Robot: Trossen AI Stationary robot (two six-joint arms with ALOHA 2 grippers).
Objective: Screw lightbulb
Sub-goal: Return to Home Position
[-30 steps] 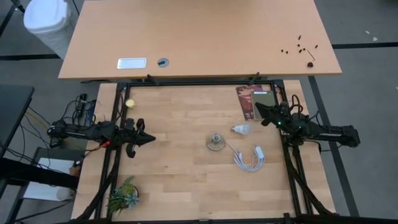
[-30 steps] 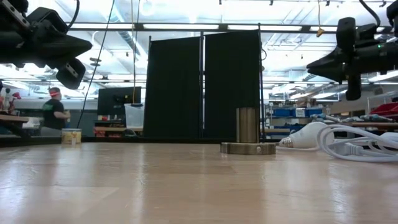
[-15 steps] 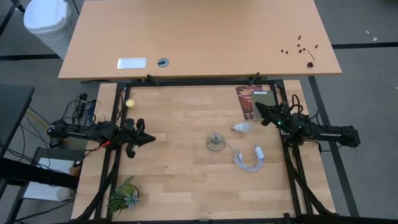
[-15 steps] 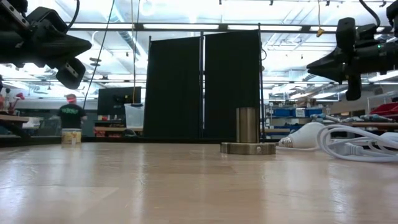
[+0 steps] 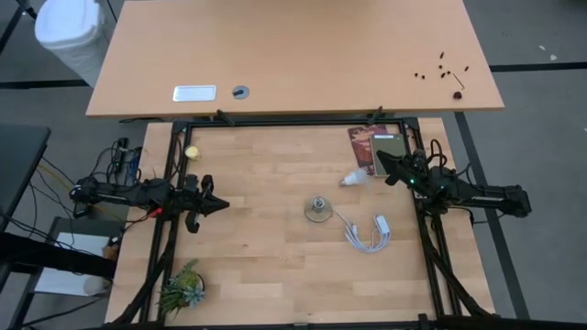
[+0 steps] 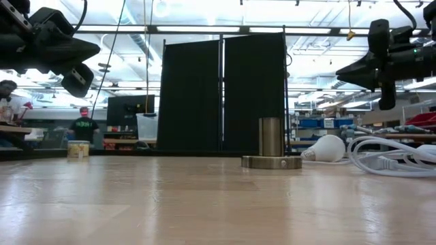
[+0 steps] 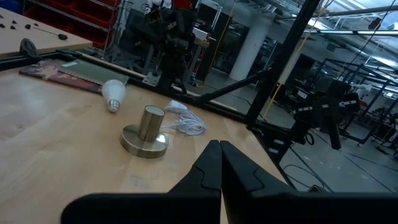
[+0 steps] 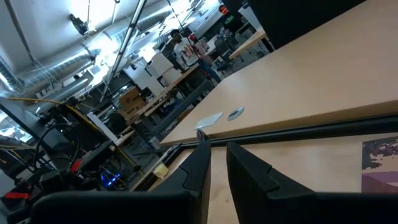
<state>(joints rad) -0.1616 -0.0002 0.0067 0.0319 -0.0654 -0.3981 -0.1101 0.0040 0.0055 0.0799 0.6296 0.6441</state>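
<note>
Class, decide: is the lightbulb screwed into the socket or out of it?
Out. The lightbulb lies on its side, apart from the socket, whose upright holder has nothing in it.

Your right gripper (image 5: 381, 166) hangs over the book (image 5: 367, 139), which lies under its jaws. The lightbulb (image 5: 353, 178) lies on the table just ahead of those jaws. The socket base (image 5: 317, 211) stands farther ahead, with the plug and cord (image 5: 371, 232) beside it. Your left gripper (image 5: 222, 203) sits opposite, its jaws facing the base from well apart.
</note>
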